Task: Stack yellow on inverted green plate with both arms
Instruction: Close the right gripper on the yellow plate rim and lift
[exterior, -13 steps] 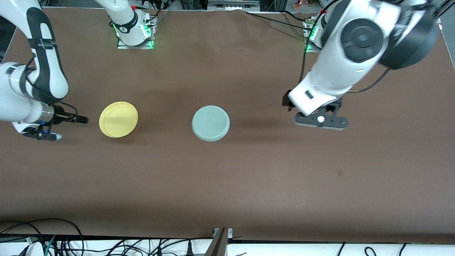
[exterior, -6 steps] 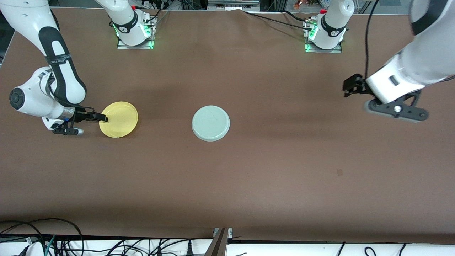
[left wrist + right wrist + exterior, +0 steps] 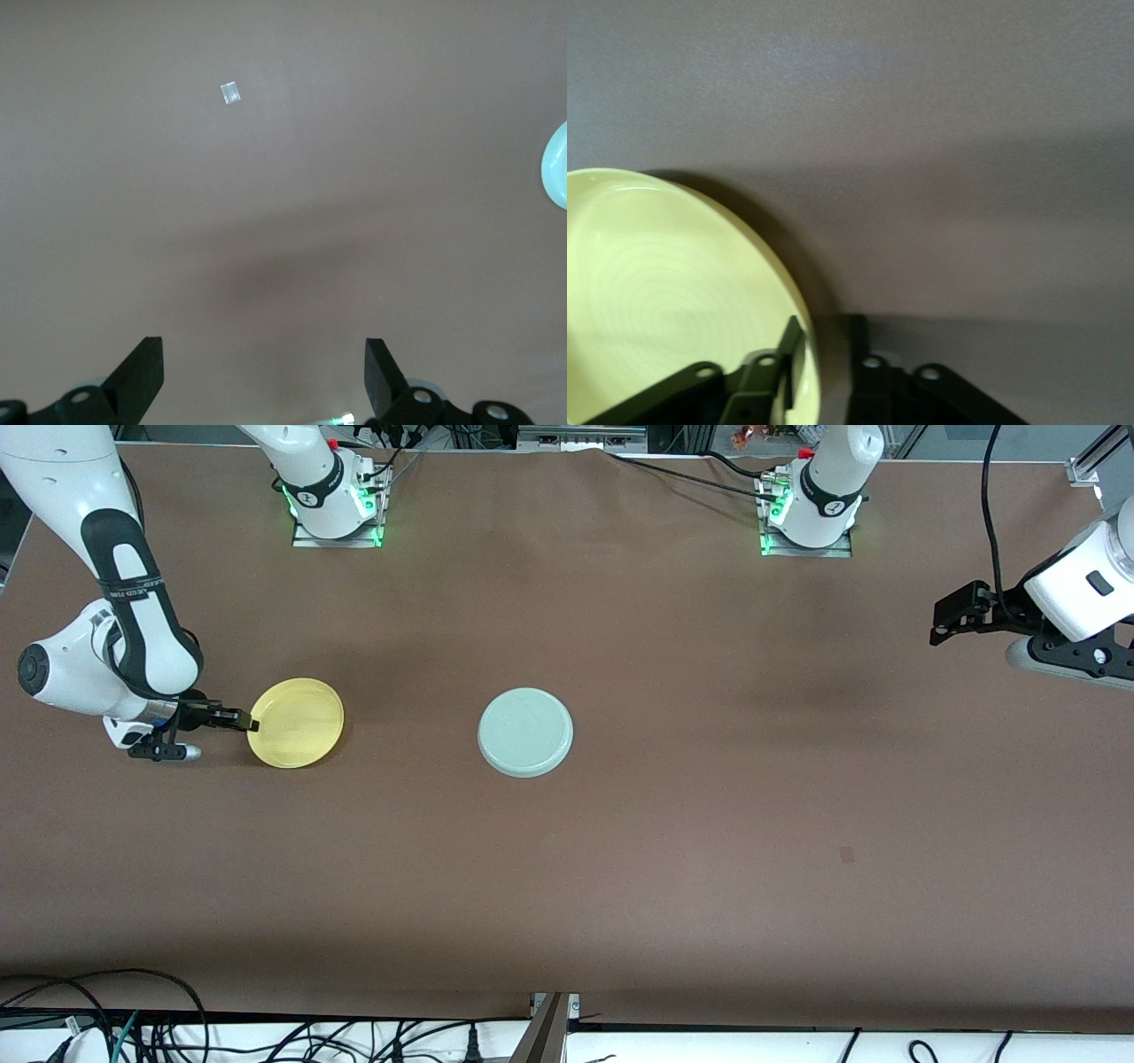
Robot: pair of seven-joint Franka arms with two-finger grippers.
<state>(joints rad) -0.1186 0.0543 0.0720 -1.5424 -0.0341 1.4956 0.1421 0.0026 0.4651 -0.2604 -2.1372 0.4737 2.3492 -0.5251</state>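
Note:
The yellow plate lies rim up on the brown table toward the right arm's end, and shows large in the right wrist view. My right gripper reaches in low from the side and is closing on the yellow plate's rim, one finger inside the plate and one outside. The green plate sits upside down at the table's middle, apart from the yellow one; a sliver of it shows in the left wrist view. My left gripper hangs open and empty above bare table at the left arm's end.
A small square mark lies on the table nearer the front camera, toward the left arm's end. Cables run along the front edge below the table. The two arm bases stand at the table's top edge.
The right gripper slid in to the yellow plate's rim and is closing on it. The left arm swung away from beside the green plate out to its own end of the table.

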